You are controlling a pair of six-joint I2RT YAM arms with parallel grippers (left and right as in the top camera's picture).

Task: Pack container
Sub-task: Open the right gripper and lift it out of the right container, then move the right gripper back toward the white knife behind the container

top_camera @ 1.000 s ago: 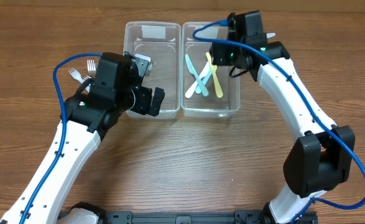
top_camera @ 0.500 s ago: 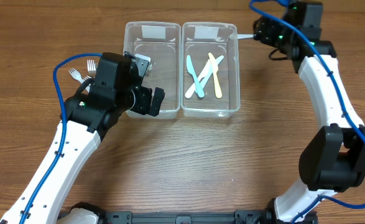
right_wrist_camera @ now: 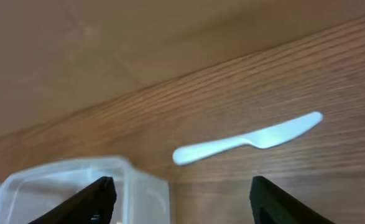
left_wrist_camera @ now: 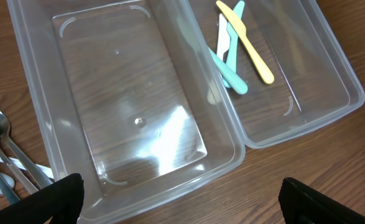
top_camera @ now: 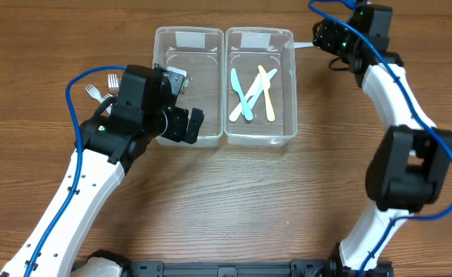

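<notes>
Two clear plastic containers stand side by side. The left container [top_camera: 187,46] is empty; it also shows in the left wrist view [left_wrist_camera: 39,93]. The right container [top_camera: 283,135] holds several plastic knives [top_camera: 249,92], teal, white and yellow, also in the left wrist view [left_wrist_camera: 235,46]. My left gripper [top_camera: 189,123] is open and empty over the left container's near edge. My right gripper [top_camera: 326,38] is open and empty by the right container's far right corner. A white plastic knife [right_wrist_camera: 250,142] lies on the table ahead of it.
Metal forks [top_camera: 102,86] lie left of the left container, partly under my left arm; their handles show in the left wrist view [left_wrist_camera: 5,155]. Wooden table [top_camera: 249,208] all around.
My right arm swung from above the right container to beyond its far right corner, then turned slightly. The left arm has not moved.
</notes>
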